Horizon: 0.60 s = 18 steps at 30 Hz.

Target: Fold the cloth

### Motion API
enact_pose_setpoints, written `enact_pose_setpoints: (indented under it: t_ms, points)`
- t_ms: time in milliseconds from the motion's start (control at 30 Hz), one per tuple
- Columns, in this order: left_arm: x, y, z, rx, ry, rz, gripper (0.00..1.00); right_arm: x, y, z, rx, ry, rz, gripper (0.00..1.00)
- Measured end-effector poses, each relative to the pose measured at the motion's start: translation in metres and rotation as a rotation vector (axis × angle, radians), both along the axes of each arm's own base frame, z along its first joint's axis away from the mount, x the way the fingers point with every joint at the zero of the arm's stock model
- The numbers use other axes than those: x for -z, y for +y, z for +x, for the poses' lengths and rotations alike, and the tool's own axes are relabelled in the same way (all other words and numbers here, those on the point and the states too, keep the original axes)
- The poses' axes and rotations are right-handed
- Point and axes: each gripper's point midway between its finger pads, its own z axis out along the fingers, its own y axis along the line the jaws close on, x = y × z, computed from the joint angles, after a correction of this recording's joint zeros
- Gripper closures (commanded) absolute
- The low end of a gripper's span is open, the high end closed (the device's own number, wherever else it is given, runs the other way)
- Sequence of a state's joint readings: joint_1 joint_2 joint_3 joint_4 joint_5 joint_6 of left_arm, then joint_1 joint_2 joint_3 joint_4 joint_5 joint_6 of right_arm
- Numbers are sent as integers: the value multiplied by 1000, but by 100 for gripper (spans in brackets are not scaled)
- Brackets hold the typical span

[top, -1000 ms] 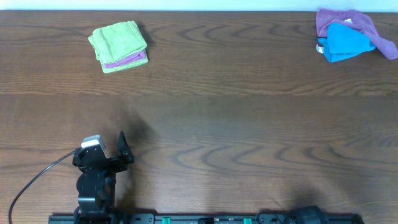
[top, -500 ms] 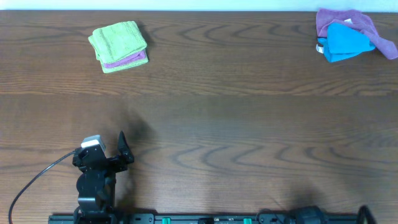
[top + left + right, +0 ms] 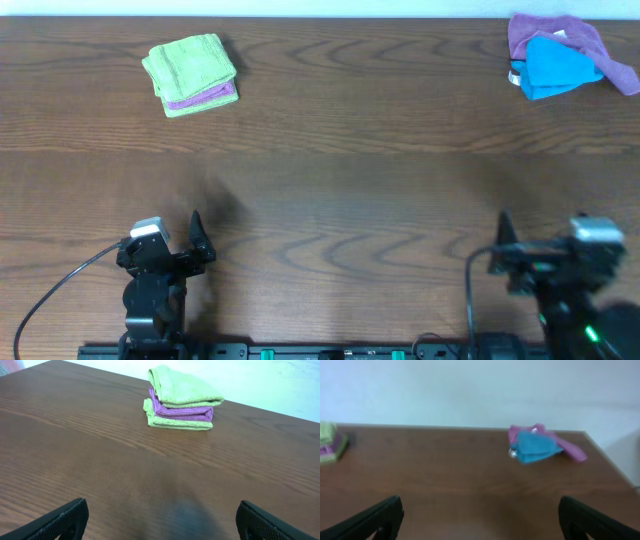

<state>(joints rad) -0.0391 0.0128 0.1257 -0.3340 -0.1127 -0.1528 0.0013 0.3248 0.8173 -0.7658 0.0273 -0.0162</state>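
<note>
The cloth (image 3: 190,72) is seen folded into a thick lime-green square near the far left corner of the table (image 3: 330,180). A purple cloth (image 3: 182,411) is sandwiched between green layers. The left gripper (image 3: 160,522) and the right gripper (image 3: 480,522) are spread wide, nothing held, well apart from the stack.

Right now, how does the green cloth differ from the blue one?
The green cloth is folded into a neat square; the blue cloth is loosely bunched. The green cloth sits far left, the blue cloth far right. Shared: each lies on purple, the folded purple cloth and the rumpled purple cloth.
</note>
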Motion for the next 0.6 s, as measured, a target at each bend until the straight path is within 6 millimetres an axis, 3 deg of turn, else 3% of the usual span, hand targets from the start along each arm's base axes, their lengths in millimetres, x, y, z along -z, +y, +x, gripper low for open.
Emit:
enact_pose_setpoints:
  t_ms: [167,300,467,600]
  points:
    - [0,0,0,0,0,0,5,70,3,27,-23,92,-4,1]
    - [0,0,0,0,0,0,5,127,3,38,-29,168,-5,1]
    - [0,0,0,0,0,0,5,175,3,37,-29,229,-5,1]
    - [0,0,0,0,0,0,5,188,3,33,-26,210,-7,1]
